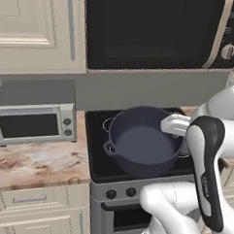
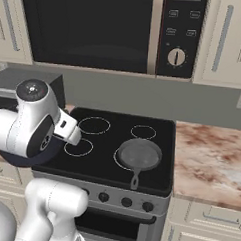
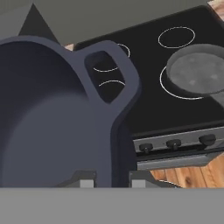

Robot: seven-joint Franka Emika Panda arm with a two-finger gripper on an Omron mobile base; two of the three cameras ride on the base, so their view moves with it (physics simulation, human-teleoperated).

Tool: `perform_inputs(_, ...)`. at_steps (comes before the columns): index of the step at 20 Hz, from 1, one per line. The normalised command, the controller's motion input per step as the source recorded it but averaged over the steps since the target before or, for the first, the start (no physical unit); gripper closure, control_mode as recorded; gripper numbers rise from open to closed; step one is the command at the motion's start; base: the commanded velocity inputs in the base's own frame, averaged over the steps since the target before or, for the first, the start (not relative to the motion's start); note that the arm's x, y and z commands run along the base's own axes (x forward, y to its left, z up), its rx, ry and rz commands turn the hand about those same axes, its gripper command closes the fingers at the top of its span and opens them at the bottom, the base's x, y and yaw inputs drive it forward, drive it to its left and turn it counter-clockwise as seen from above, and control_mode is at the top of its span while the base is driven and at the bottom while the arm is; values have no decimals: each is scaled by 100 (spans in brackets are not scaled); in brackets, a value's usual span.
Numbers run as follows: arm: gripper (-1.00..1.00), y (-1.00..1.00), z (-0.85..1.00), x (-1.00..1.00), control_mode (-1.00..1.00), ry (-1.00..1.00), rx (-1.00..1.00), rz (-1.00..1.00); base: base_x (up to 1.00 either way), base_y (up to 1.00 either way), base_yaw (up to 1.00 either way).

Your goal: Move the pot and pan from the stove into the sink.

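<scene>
Above the stove's (image 1: 99, 171) front-left corner the pot (image 1: 143, 142) is held by its rim in the closed gripper (image 3: 112, 181), the pan (image 2: 139, 155) left near the front edge; carriage to the sink is judged next.

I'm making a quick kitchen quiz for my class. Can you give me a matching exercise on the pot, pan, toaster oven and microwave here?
Things:
1. pot
2. pan
3. toaster oven
4. microwave

Places or states:
A. above the stove
B. on the counter
C. flat on a front burner
D. rim pinched by the gripper

Pairs: 1-D, 2-C, 3-B, 4-A
</scene>
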Motion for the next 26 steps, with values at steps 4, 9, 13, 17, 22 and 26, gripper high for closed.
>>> perform_inputs(4, 100, 0, 0, -1, 100, 0, 0, 0, -2, 0, 3)
perform_inputs(9, 100, 0, 0, 0, 100, 0, 0, 0, -8, -1, 32)
perform_inputs(13, 100, 0, 0, 0, 100, 0, 0, 0, -17, 0, 44)
perform_inputs(17, 100, 0, 0, 0, 100, 0, 0, 0, -15, 0, 46)
perform_inputs(22, 100, 0, 0, 0, 100, 0, 0, 0, -13, 0, 47)
perform_inputs(26, 100, 0, 0, 0, 100, 0, 0, 0, -13, 0, 47)
